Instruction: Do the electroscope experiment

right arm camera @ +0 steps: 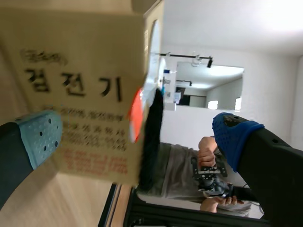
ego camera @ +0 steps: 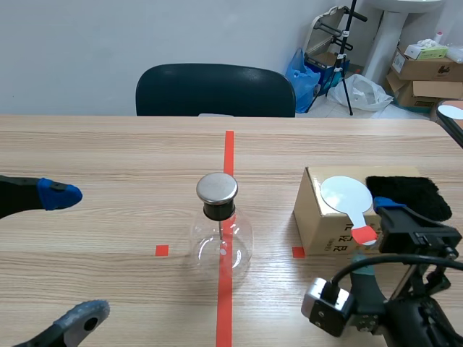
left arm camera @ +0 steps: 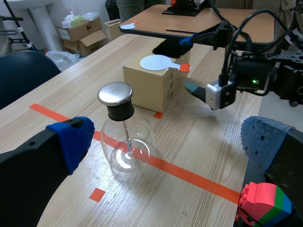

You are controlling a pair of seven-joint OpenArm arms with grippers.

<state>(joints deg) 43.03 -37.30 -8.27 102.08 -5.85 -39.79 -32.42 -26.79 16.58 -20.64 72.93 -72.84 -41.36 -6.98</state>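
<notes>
Left pincer (ego camera: 72,256): mine, released and spread wide, facing the flask but well apart from it; I judge it waits its turn.
Flask (ego camera: 221,231): upright on the tape line (ego camera: 226,303) at mid-table, cap (ego camera: 217,188) up, within either arm's reach.
Right pincer (right arm camera: 137,137): released, turned on its side at the box (ego camera: 318,217), fingers either side of the red handle (ego camera: 364,234).
Paddle (ego camera: 346,195): flat on the box, handle at the edge, easy to pinch.
Cloth (ego camera: 405,194): beside the paddle, probably for rubbing.
</notes>
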